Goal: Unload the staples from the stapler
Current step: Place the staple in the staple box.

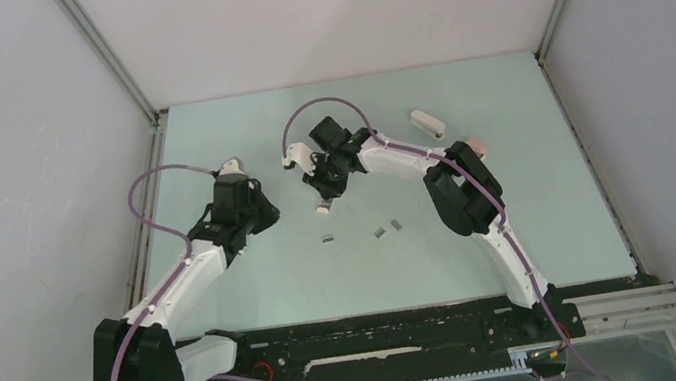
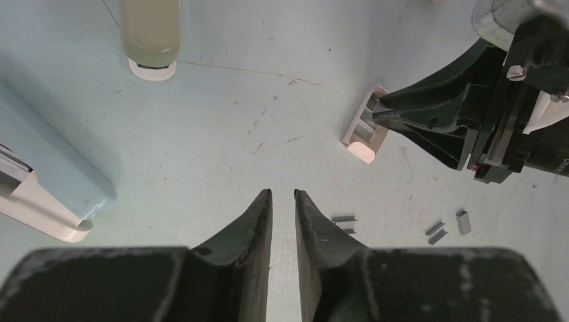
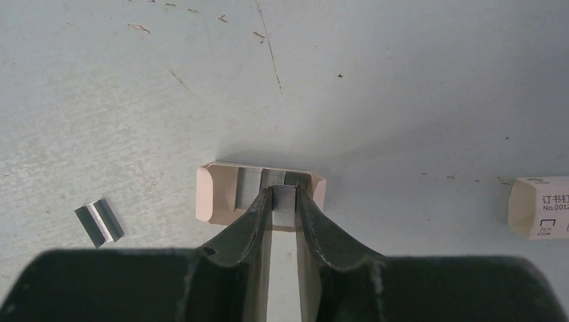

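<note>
The right gripper [image 3: 284, 192] is pressed in on a silvery staple strip [image 3: 284, 204], pinching it between its fingertips inside a small open cardboard tray [image 3: 208, 194], where more silvery metal lies against the tray's floor. Whether the tray rests flat on the pale green table [image 1: 521, 224] I cannot tell. Three loose staples [image 2: 343, 220] [image 2: 436, 231] [image 2: 463, 221] lie on the table near the tray, on its side toward the arm bases, none touching it. The left gripper [image 2: 282, 196] hangs over the table on the left arm's side of the tray, its fingers narrowly apart with nothing between them. Beyond it, farther from the tray, lie a pale blue stapler [image 2: 60, 181] and a grey-green stapler [image 2: 151, 33]. A white printed box [image 3: 540, 208] lies well apart from the tray, on the right arm's side.
</note>
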